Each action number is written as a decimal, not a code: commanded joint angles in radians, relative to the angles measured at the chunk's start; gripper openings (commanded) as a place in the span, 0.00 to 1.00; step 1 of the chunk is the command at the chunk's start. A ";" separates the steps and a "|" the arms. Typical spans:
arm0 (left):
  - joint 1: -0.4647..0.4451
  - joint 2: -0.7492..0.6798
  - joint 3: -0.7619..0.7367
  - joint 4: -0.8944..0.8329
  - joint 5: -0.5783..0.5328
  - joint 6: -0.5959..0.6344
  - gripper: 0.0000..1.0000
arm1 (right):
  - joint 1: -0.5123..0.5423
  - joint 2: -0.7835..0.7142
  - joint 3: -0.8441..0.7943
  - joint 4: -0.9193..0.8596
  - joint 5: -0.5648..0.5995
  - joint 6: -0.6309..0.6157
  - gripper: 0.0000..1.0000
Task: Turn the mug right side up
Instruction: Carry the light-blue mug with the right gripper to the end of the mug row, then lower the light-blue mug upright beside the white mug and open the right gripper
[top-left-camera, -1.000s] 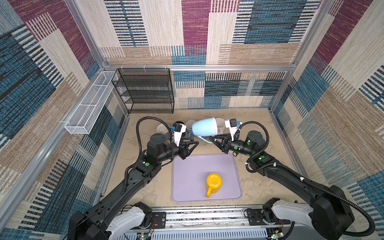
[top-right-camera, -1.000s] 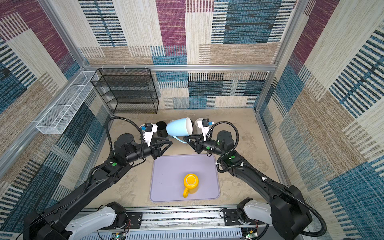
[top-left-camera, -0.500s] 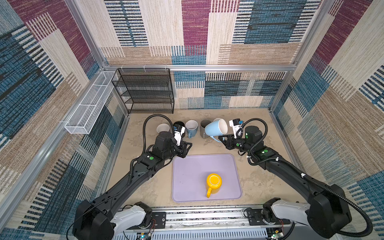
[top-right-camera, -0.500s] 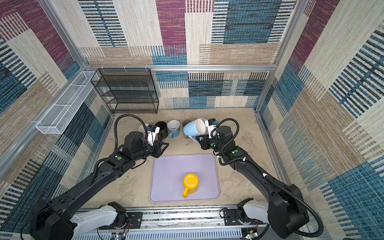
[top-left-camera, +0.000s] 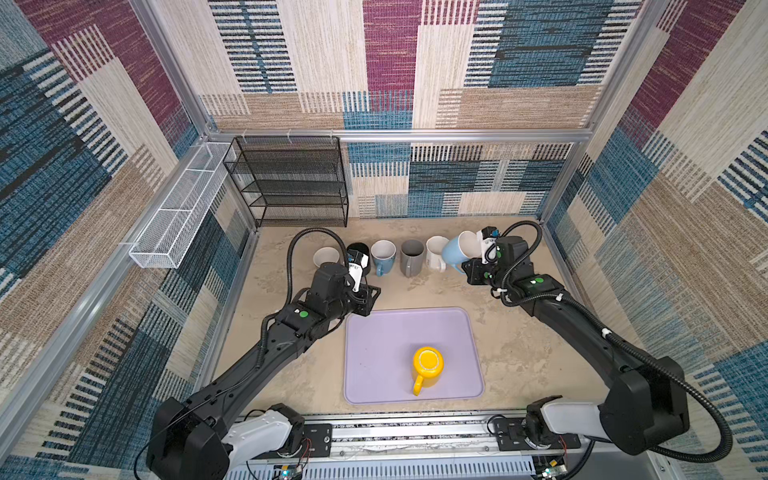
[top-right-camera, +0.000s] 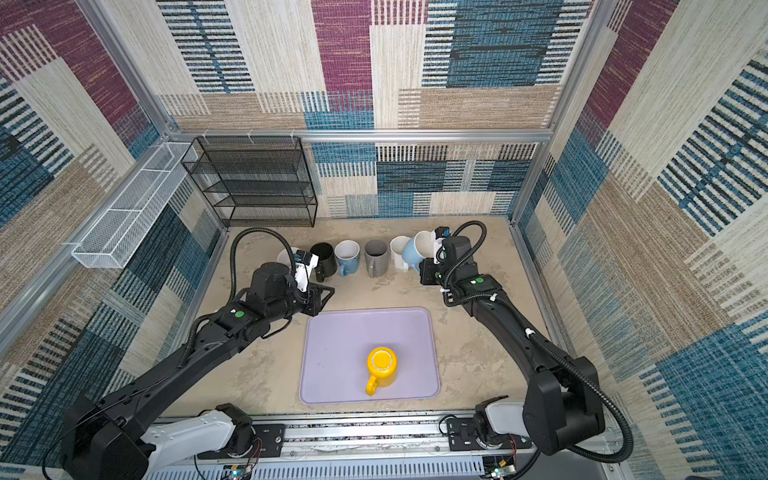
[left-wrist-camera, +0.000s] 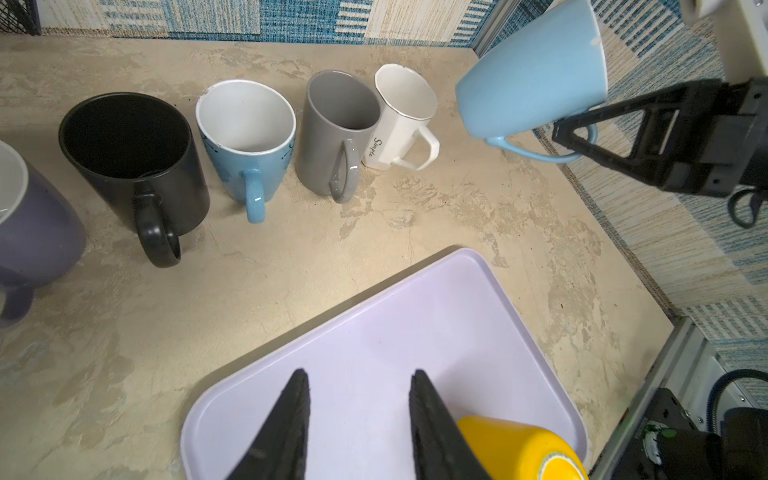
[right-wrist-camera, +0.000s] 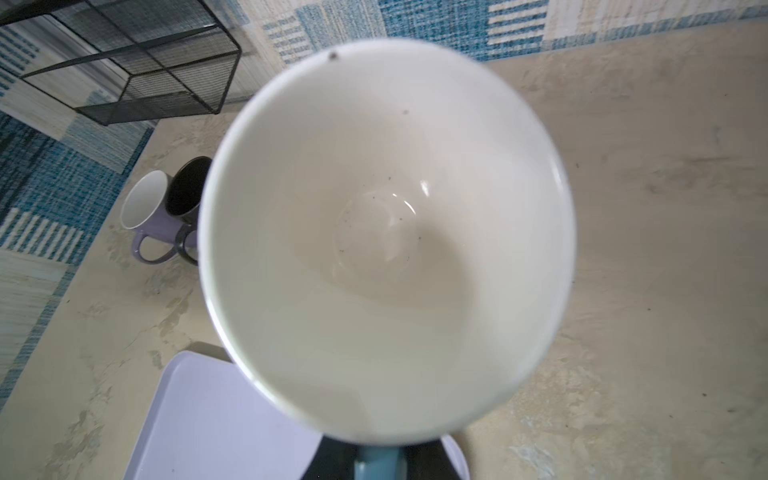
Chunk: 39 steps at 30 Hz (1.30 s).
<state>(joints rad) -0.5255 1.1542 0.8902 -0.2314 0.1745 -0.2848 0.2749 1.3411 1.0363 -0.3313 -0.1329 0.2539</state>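
My right gripper (top-left-camera: 471, 270) (top-right-camera: 426, 272) is shut on the handle of a light blue mug (top-left-camera: 455, 251) (top-right-camera: 415, 249) (left-wrist-camera: 536, 83). It holds the mug tilted, mouth up and towards the arm, at the right end of the mug row. The mug's white inside (right-wrist-camera: 386, 232) fills the right wrist view. A yellow mug (top-left-camera: 428, 363) (top-right-camera: 382, 363) (left-wrist-camera: 519, 449) stands upside down on the lavender tray (top-left-camera: 374, 332) (top-right-camera: 332, 340) (left-wrist-camera: 374, 316). My left gripper (top-left-camera: 372, 297) (top-right-camera: 326, 295) (left-wrist-camera: 359, 378) is open and empty over the tray's back left corner.
Several upright mugs line the back: lavender (top-left-camera: 326, 255), black (top-left-camera: 357, 252), blue (top-left-camera: 383, 254), grey (top-left-camera: 412, 254) and white (top-left-camera: 434, 251). A black wire rack (top-left-camera: 291, 183) stands at the back left. A white mesh basket (top-left-camera: 178, 208) hangs on the left wall.
The right arm has carried the light blue mug from above the middle back and right, lower, beside the white mug. The left gripper has drawn back left and down, away from it.
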 joint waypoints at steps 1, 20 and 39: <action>0.001 0.002 0.008 -0.011 -0.011 0.020 0.37 | -0.016 0.030 0.045 0.001 0.080 -0.034 0.00; 0.001 -0.025 -0.003 -0.044 -0.012 0.048 0.35 | -0.067 0.358 0.342 -0.224 0.215 -0.114 0.00; 0.002 -0.043 -0.030 -0.043 -0.009 0.042 0.34 | -0.068 0.582 0.534 -0.316 0.230 -0.155 0.00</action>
<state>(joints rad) -0.5247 1.1130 0.8635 -0.2806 0.1642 -0.2584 0.2073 1.9125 1.5509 -0.6739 0.0887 0.1112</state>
